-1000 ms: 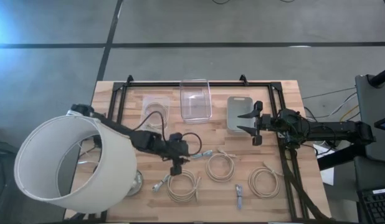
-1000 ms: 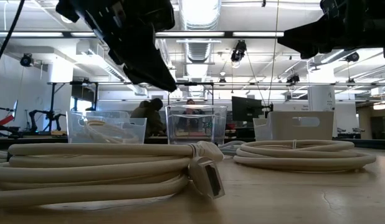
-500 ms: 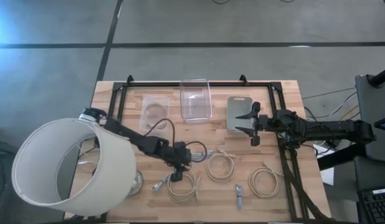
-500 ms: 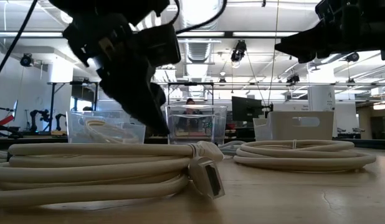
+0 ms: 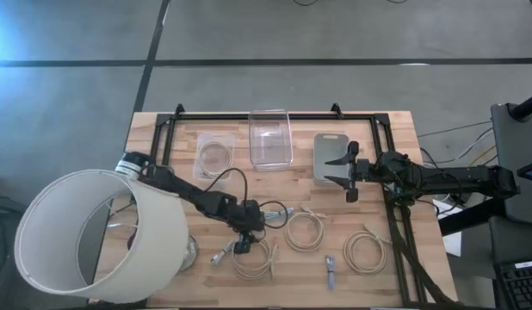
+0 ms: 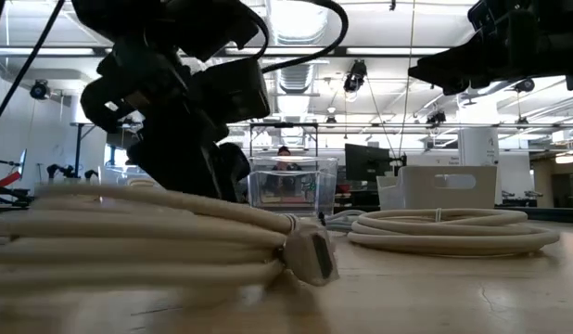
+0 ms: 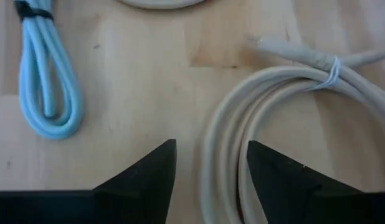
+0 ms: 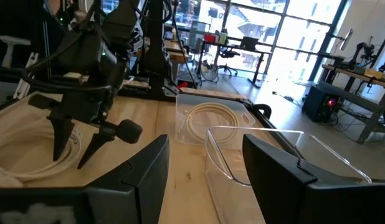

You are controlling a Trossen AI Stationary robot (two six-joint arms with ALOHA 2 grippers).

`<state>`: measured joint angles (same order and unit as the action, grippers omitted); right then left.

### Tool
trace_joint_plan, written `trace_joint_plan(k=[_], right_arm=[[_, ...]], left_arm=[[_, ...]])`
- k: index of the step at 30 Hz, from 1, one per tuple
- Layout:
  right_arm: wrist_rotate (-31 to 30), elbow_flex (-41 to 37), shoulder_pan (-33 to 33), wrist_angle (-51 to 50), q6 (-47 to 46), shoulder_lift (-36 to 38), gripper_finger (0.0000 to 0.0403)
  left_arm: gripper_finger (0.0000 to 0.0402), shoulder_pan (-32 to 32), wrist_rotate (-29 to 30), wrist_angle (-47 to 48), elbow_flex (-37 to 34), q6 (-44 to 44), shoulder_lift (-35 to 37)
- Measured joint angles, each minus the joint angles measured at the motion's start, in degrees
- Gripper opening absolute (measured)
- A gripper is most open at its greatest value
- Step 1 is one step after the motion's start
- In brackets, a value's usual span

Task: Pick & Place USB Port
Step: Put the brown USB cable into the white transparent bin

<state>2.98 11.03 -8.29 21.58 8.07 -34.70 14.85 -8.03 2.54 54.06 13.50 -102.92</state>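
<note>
A cream USB cable coil (image 5: 253, 258) lies flat on the wooden table, its plug (image 6: 310, 258) toward the near edge. My left gripper (image 5: 242, 242) is low over the coil's far rim, open, with one finger on either side of the rim's strands (image 7: 222, 168). The right wrist view shows the same spread fingers (image 8: 58, 140) at the coil. My right gripper (image 5: 345, 172) waits open and level above the table, beside the grey bin (image 5: 331, 159). My left gripper stands astride the coil's far rim (image 7: 225, 155), slanting down from the table's left. The strands run along between the two open fingers. Whether a finger touches them, I cannot tell. The coil lies on the table.
Two more cream coils (image 5: 306, 231) (image 5: 366, 251) and small light-blue cable bundles (image 7: 46, 93) (image 5: 330, 274) lie nearby. At the back stand a small clear bin holding a coil (image 5: 214, 155), a clear bin (image 5: 269, 138) and a black frame. A white lampshade (image 5: 94, 224) covers the table's left.
My left gripper has come down and toward the near edge onto the coil's far rim, tipping more steeply. In the low view the coil's strands have shifted and its plug has tilted a little.
</note>
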Motion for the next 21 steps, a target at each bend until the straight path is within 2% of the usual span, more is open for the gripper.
trace_joint_plan(k=[3,8,14,18,21], right_arm=[[0.00,0.00,0.00,-0.01,0.07,0.00,0.0201],[-0.02,0.00,0.02,-0.02,0.07,-0.02,0.0201],[-0.02,0.00,0.02,-0.04,0.07,-0.02,0.0201],[-0.02,0.00,0.02,-0.04,0.09,-0.02,0.0201],[-0.02,0.00,0.00,-0.04,0.10,-0.02,0.0201]], left_arm=[[0.0202,0.00,-3.26,-0.40,0.07,-0.39,-0.96],[0.0185,0.02,-3.14,0.09,0.07,-4.62,-1.12],[0.0105,-1.20,0.34,0.31,0.13,-8.82,-1.05],[0.0042,-2.54,2.86,0.23,0.13,-9.22,-0.93],[0.0011,-3.58,6.26,0.23,0.13,-9.38,-0.84]])
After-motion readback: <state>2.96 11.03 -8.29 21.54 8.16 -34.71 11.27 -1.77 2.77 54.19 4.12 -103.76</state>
